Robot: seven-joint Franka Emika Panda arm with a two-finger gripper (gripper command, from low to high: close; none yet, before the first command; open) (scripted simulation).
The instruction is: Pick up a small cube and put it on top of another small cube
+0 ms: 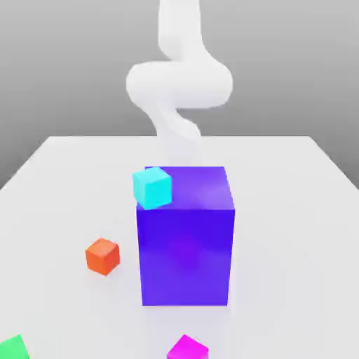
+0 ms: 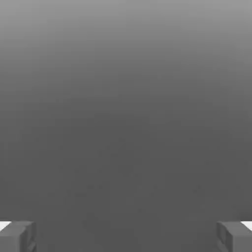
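Cubes lie spread over the white worktop point(image 1: 63, 175), and I go from the exterior view's left to its right. At the near left corner a green cube point(image 1: 12, 348) is cut by the picture's edge. Further in, an orange cube point(image 1: 102, 255) rests alone on the surface. Next comes a cyan cube point(image 1: 152, 186), seen at the upper left corner of the big blue-purple block point(image 1: 186, 238), which stands in the middle of the worktop; I cannot tell if the cyan one touches it. At the near edge, just in front of the block, lies the small cube point(image 1: 186, 348), bright magenta-pink, partly cut by the picture.

I judge the small cube to be light and stiff, with flat smooth faces that may slip a little under a weak grip. Best hold is on two opposite side faces, near the middle of their height, with the jaws square to them.

The arm point(image 1: 179, 87) rises at the far side of the worktop, behind the block. In the hand view the fingertips point(image 2: 17, 237) stand wide apart, fully open, and nothing is between them. So the small cube is well apart from the jaws, with the big block between, and the reach to it is not yet begun.
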